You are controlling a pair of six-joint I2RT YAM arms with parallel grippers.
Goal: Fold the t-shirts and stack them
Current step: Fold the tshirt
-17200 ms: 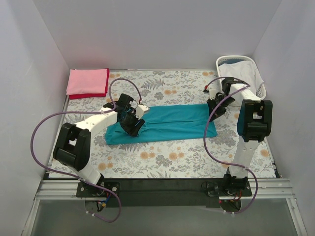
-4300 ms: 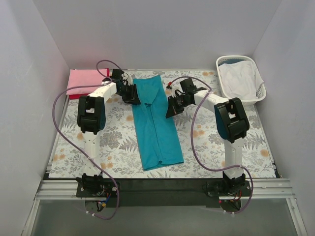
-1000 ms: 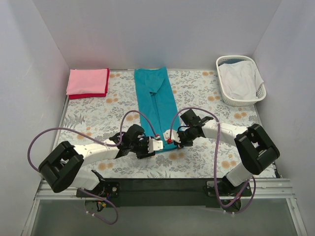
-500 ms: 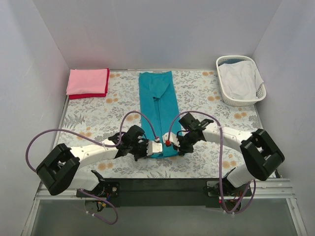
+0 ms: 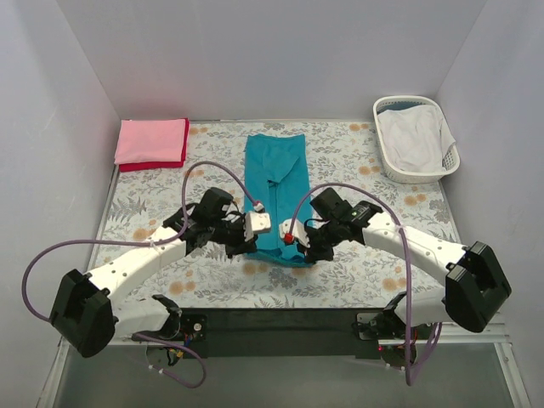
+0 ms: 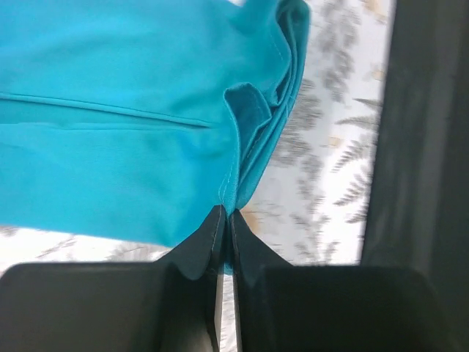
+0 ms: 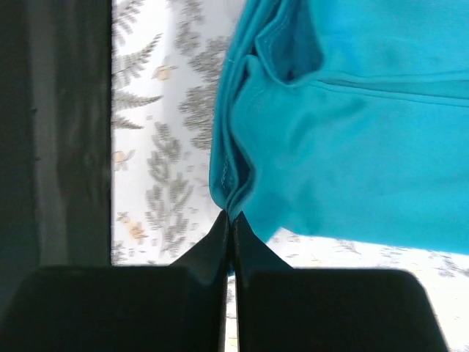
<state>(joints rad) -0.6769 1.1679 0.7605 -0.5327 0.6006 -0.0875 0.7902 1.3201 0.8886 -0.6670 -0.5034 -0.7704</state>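
Note:
A teal-blue t-shirt, folded into a long narrow strip, lies lengthwise down the middle of the table. Its near end is lifted off the cloth. My left gripper is shut on the near left corner of that shirt, the hem pinched between its fingertips. My right gripper is shut on the near right corner, fabric bunched at its fingertips. A folded light pink t-shirt rests on a folded red t-shirt at the far left corner.
A white slatted laundry basket holding white cloth stands at the far right. The table wears a floral cloth. White walls close in the left, back and right. A dark rail runs along the near edge.
The left gripper has shut on the shirt's near corner. Both grippers have risen and moved toward the near edge, carrying the shirt's near end with them; the strip has slid toward the front.

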